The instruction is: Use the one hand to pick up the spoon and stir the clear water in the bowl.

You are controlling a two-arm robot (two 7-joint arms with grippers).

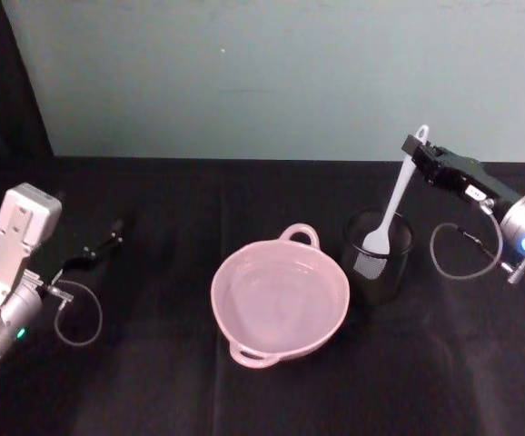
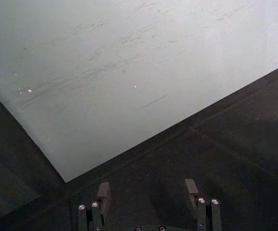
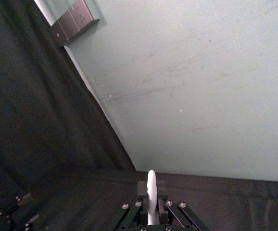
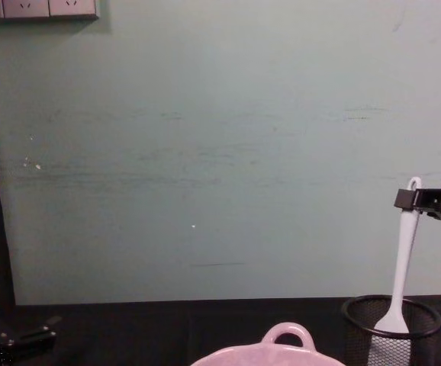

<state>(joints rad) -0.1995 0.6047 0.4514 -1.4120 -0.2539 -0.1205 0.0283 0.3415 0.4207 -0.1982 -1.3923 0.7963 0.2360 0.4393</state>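
Nearest us we log the pink bowl on the black table. Just right of the bowl stands a mesh cup with the spoon upright, blade inside. Our right hand is clamped on its handle. Far left of the bowl, our left hand rests, fingers apart.

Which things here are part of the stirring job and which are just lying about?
Job:
right tool, shut on the spoon
spoon, blade down in the cup
pink bowl, holding water
black mesh cup, beside the bowl

Lying about:
left tool, open, parked near the table's left edge
wall sockets
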